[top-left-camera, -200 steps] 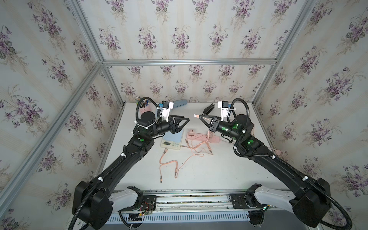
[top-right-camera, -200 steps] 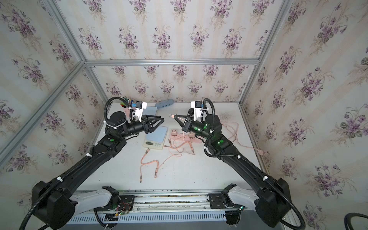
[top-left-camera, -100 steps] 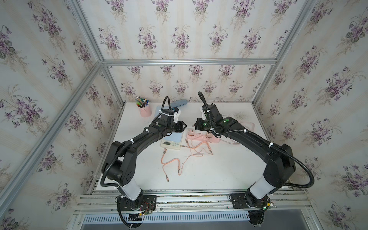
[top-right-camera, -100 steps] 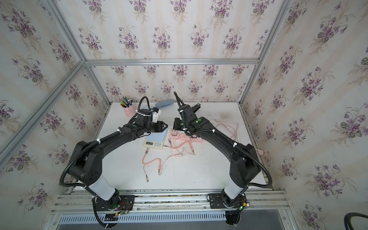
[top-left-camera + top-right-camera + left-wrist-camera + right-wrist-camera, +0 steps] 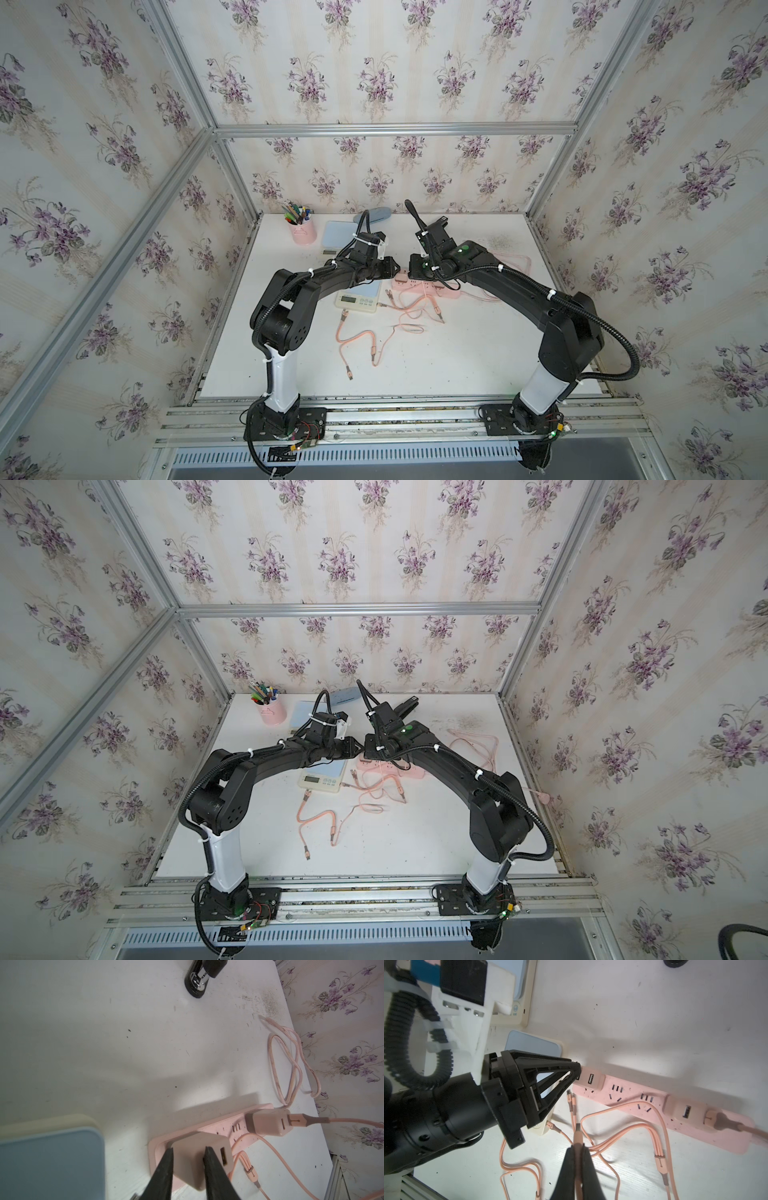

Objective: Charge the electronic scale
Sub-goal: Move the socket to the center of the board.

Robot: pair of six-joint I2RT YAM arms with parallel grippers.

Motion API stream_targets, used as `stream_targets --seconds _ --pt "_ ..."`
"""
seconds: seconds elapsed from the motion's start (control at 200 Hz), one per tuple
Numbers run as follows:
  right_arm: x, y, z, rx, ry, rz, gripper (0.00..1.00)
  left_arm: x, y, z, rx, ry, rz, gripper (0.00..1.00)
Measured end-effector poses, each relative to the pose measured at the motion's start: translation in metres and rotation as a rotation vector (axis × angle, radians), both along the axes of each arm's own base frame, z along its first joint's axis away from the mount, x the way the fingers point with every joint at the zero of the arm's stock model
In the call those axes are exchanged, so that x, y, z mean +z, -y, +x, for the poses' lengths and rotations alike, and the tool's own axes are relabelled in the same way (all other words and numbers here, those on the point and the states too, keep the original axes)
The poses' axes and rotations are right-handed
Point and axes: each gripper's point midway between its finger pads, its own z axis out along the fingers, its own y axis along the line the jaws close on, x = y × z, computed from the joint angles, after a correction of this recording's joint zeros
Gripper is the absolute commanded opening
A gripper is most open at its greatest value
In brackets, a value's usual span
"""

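The scale [image 5: 358, 297], blue-topped with a cream display edge, lies near the middle of the tabletop [image 5: 415, 365], partly under the left forearm. A pink strip [image 5: 218, 1123] lies just beside it at 3 o'clock. A small cable connector meets the scale's side facing the strip, though whether it is seated cannot be told.

The left claw [image 5: 188, 1149] is clamped on a charger [image 5: 187, 1159] that stands in the strip's end nearest the scale, with one finger on each side of the block. The charger's port faces out and is empty.

The right claw [image 5: 576, 1148], hovering at about 3 o'clock of that charger, has its fingers together on a pink plug [image 5: 578, 1134]. The plug's metal tip points toward the strip but is well short of the port. The cable [image 5: 361, 336] trails from it in loops across the tabletop at 5 to 6 o'clock of the scale.

In both top views the two claws meet nearly tip to tip above the strip's end. A pink cup [image 5: 302, 232] of pens stands at 11 o'clock of the scale, near the back wall.
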Motion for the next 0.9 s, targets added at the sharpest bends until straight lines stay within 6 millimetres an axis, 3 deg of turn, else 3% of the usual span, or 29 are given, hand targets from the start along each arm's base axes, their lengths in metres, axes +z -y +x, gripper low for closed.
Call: stream_targets --seconds 0.265,0.535,0.694,0.899 --pt "-0.003 0.020 0.002 -0.039 -0.017 -0.072 0.00 0.000 0.015 -0.016 0.023 0.020 -0.042 0.27" --pt "-0.022 0.021 0.002 -0.049 -0.087 -0.129 0.00 0.009 0.039 -0.065 -0.048 -0.043 -0.081 0.28" --pt "-0.020 0.018 0.005 -0.050 -0.092 -0.132 0.00 0.028 0.028 -0.058 -0.024 -0.025 -0.101 0.34" --pt "-0.028 0.021 0.001 -0.060 -0.120 -0.187 0.00 0.021 0.005 -0.046 0.021 -0.049 -0.083 0.35"
